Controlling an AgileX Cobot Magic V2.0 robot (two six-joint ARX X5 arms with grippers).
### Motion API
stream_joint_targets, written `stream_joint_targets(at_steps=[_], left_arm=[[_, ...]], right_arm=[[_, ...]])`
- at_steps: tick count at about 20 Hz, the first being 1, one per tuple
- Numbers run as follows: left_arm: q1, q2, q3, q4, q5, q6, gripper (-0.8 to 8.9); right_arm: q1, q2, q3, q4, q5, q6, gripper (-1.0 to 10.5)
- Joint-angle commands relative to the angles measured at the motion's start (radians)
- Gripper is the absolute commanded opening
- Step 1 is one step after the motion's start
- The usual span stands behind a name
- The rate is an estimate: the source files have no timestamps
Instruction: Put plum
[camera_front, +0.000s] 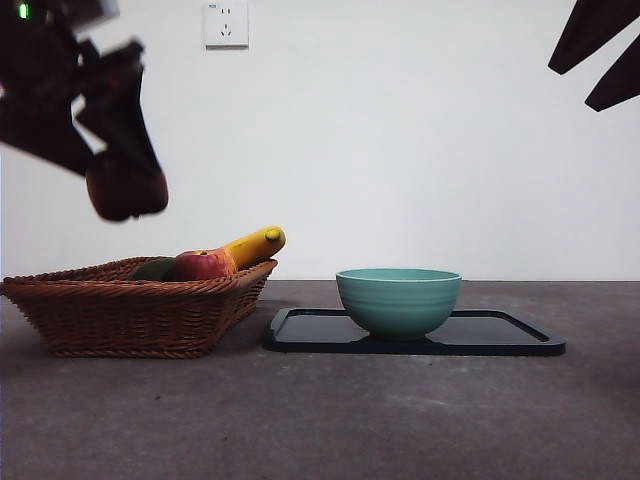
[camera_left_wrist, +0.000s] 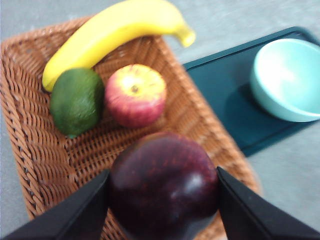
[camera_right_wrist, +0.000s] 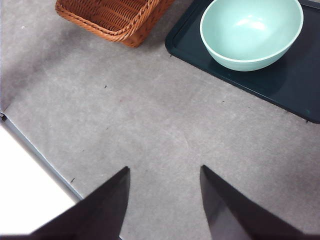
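Observation:
The dark maroon plum (camera_left_wrist: 163, 184) is clamped between the jaws of my left gripper (camera_left_wrist: 162, 192), which is shut on it. In the front view that gripper (camera_front: 125, 190) hangs with the plum (camera_front: 125, 185) high above the left part of the wicker basket (camera_front: 130, 315). The teal bowl (camera_front: 398, 300) stands on a black tray (camera_front: 520, 340) to the right of the basket. My right gripper (camera_right_wrist: 165, 195) is open over bare table, and shows as a dark tip (camera_front: 600, 50) at the top right corner.
In the basket (camera_left_wrist: 25, 150) lie a banana (camera_left_wrist: 115, 35), a green fruit (camera_left_wrist: 76, 101) and a red-and-yellow apple (camera_left_wrist: 136, 95). Bowl (camera_right_wrist: 250, 32), tray (camera_right_wrist: 295, 85) and a basket corner (camera_right_wrist: 115, 17) appear in the right wrist view. A wall socket (camera_front: 226, 24) is behind.

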Motion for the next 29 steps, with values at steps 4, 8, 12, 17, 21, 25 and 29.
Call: stream_joint_targets(at_steps=[4,8,12,17,21,25,29], left_arm=[[0.026,0.148,-0.016,0.126,-0.023,0.042,2.44],[0.027,0.261,-0.016,0.167,-0.023,0.054,2.44],[0.027,0.309,-0.016,0.182,-0.023,0.053,2.45],[0.027,0.309,-0.016,0.170,-0.023,0.054,2.62],[0.024,0.309,-0.016,0.143,-0.023,0.053,4.05],[0.019,0.307,-0.010,0.140,-0.023,0.049,4.11],[0.019,0.285,0.006,0.138,-0.023,0.048,4.11]], right_arm=[[0.006,0.004,0.009,0.009,-0.002,-0.002,2.2],[0.006,0.004,0.009,0.009,-0.002,0.003,2.2],[0.006,0.004,0.009,0.009,-0.002,0.005,2.2],[0.006,0.004,0.009,0.010,-0.002,0.004,2.2],[0.006,0.004,0.009,0.010,-0.002,0.004,2.2],[0.006,0.004,0.009,0.010,-0.002,0.004,2.2],[0.006,0.004,0.009,0.009,-0.002,0.005,2.2]])
